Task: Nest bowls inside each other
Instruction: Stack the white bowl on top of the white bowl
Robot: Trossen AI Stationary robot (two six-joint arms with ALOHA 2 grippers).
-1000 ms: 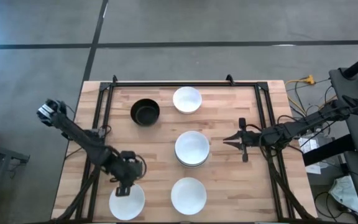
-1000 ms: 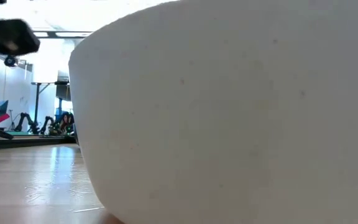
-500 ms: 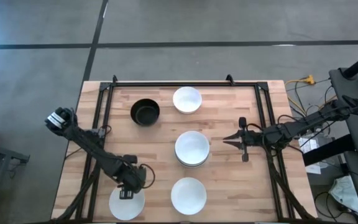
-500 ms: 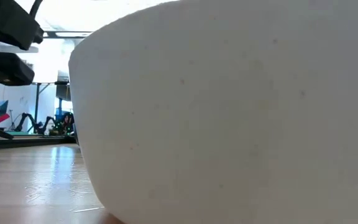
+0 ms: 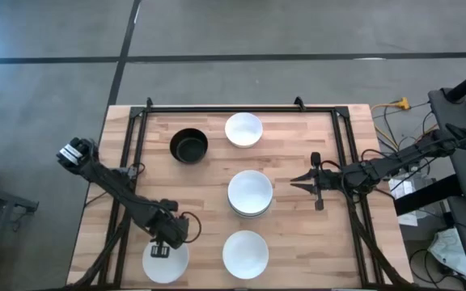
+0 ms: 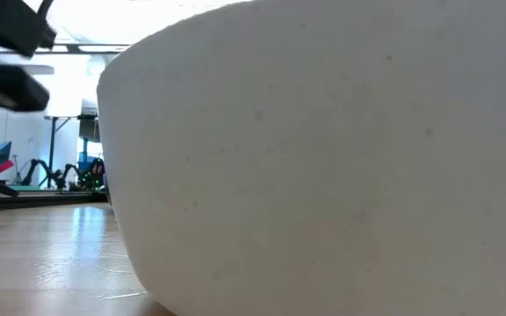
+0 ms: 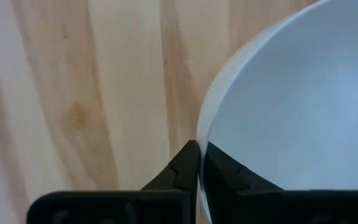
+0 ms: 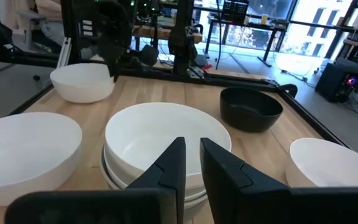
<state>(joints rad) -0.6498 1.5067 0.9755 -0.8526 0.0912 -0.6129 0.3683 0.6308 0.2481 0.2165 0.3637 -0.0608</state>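
Wooden table (image 5: 290, 162), left hand (image 5: 161, 250) pinching white bowl (image 5: 166, 264) rim

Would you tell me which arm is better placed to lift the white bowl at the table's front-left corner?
Left. Its claw is pinched on the rim of that round white bowl, while the right claw hangs beside the middle stack of white bowls.

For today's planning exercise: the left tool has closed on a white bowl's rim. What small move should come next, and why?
Probably a short lift. The left tool pinches the rim of the near-left white bowl, which still sits on the table. Raising it clears the way to carry it toward the central stack. The right tool waits beside that stack.
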